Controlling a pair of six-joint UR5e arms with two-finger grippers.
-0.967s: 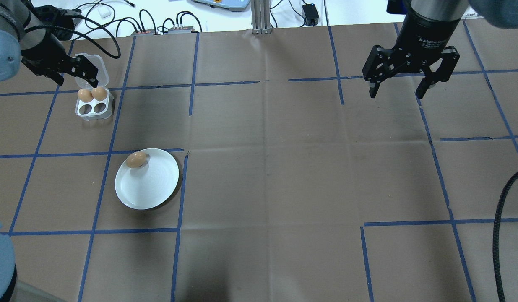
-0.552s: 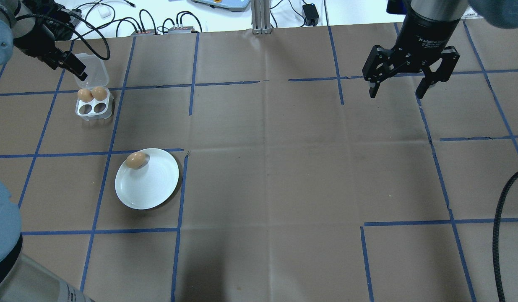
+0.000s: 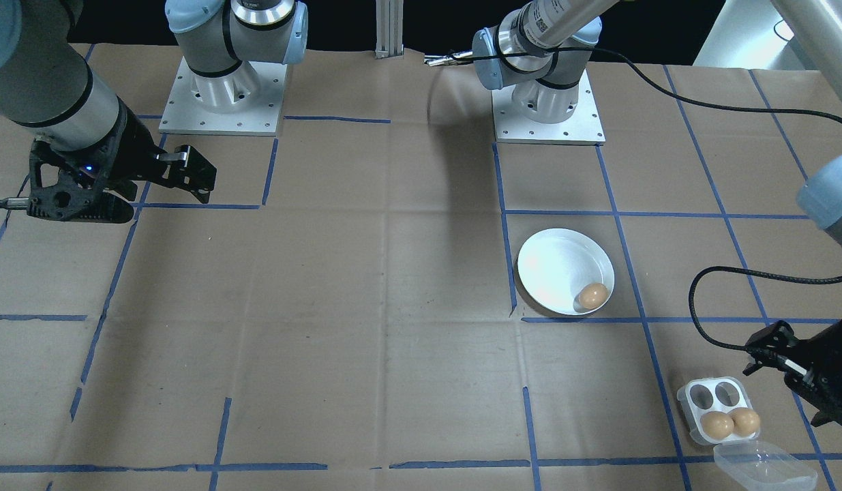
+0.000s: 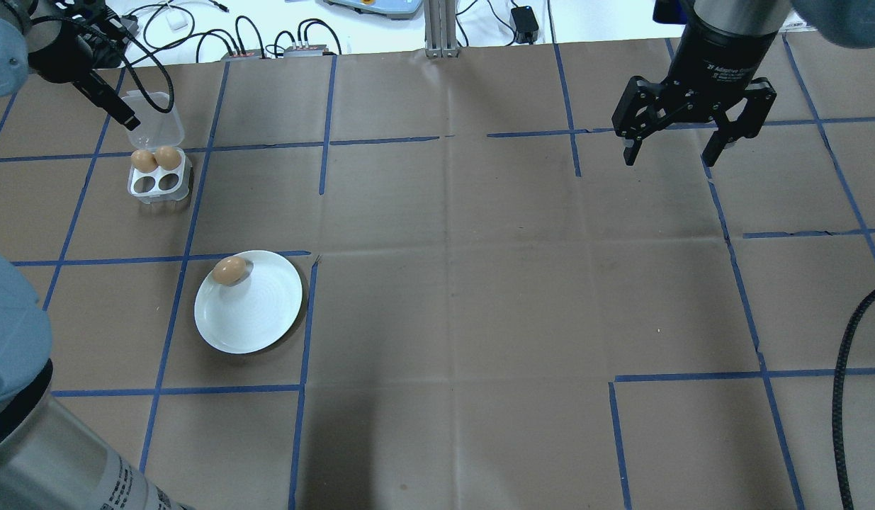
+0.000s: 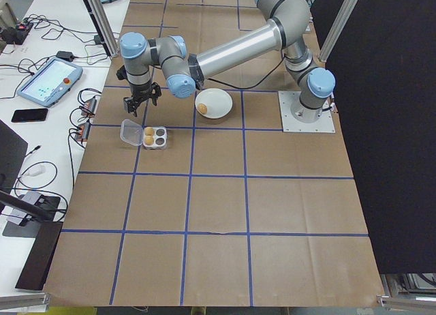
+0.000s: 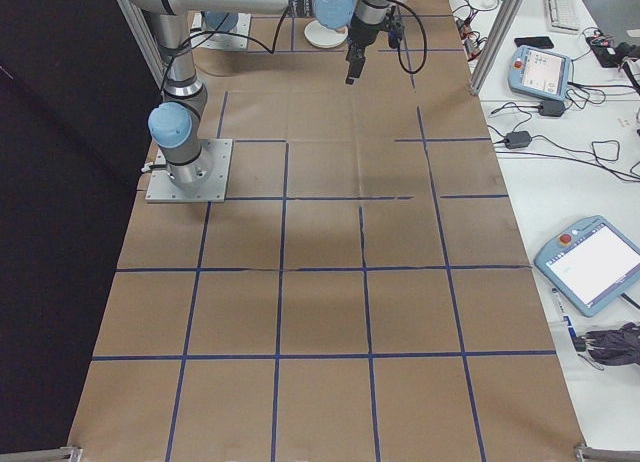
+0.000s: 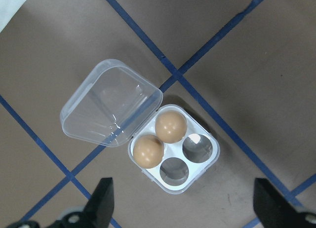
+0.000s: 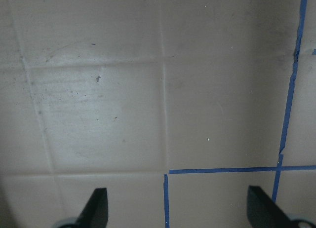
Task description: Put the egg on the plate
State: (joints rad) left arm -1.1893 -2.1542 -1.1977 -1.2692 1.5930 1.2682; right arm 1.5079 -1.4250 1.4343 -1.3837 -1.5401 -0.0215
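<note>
One brown egg lies at the rim of the round white plate. Two more eggs sit in the far holes of a clear four-hole tray; its two near holes are empty. My left gripper hangs open and empty above the tray, over its lid side. My right gripper is open with nothing in it, high over bare paper at the far right.
The tray's clear lid lies folded open behind it. Brown paper with blue tape lines covers the table. Cables and boxes lie past the far edge. A black cable hangs at the right.
My left gripper has drawn back from over the tray toward the far left corner and turned edge-on. The left arm's elbow has come further into the lower left. The right arm is still.
</note>
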